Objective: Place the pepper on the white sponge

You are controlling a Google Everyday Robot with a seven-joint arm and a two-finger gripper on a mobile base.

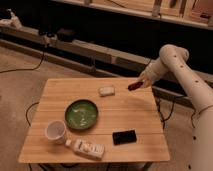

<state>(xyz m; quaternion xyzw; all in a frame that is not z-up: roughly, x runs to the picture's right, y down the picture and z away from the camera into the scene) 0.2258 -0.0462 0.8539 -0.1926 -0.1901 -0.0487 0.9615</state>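
Note:
The pepper [134, 86] is a small dark red piece held at the tip of my gripper [138, 84], in the air above the table's far right part. The gripper hangs from the white arm [172, 57] that comes in from the right, and it is shut on the pepper. The white sponge [106, 91] lies flat on the wooden table [140, 117], a short way to the left of the pepper and lower down.
A green plate [81, 113] sits left of centre. A white mug [55, 131] stands at the front left, a white bottle with an orange label [88, 148] lies at the front, and a flat black object [124, 136] lies front right. Shelving runs behind the table.

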